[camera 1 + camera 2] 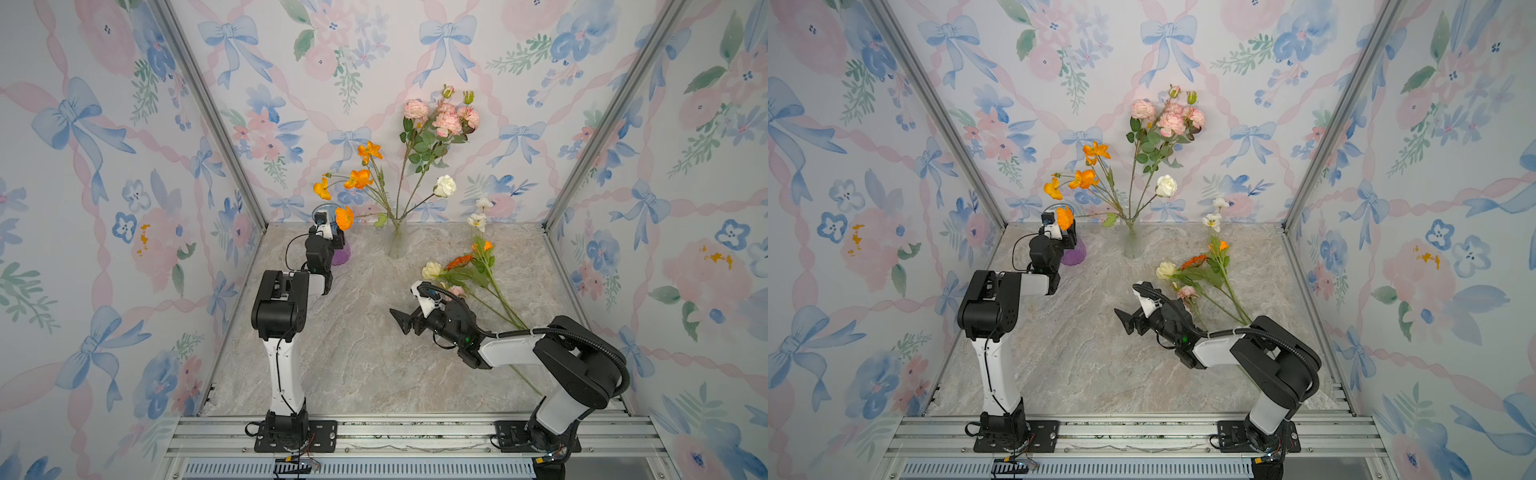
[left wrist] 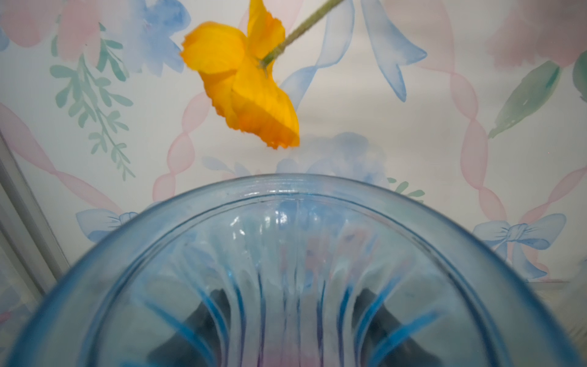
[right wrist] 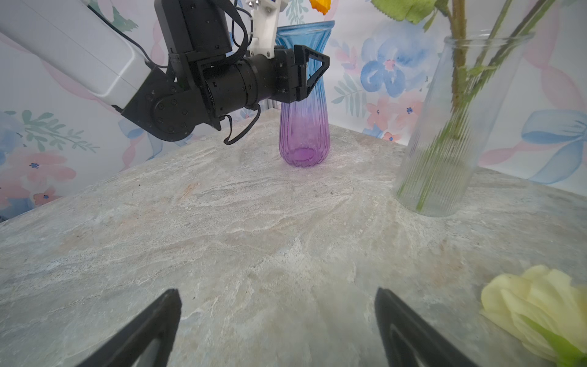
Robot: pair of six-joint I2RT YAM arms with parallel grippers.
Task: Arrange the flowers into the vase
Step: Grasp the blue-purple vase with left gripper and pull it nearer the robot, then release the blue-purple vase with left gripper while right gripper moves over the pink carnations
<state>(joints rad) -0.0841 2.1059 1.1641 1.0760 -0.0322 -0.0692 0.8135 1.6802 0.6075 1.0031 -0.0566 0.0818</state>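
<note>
Roughly half the job looks done: in both top views the clear vase stands at the centre back of the table. It already holds a pink ruffled spray, several orange poppies and a white rose, all fanning up against the wallpaper. What is left lies loose at centre right of the frame. This bundle of flowers is flat on the table, a cream rose and an orange bloom among its green stems. The right gripper hovers just left of that bundle, its jaws spread wide and holding nothing. At left centre the left gripper is closed around the narrow waist of an empty blue-and-purple vase. One drooping poppy hangs just above this vase's rim. My guess is that this second vase is being steadied or shifted, while the loose stems are yet to be picked up.
</note>
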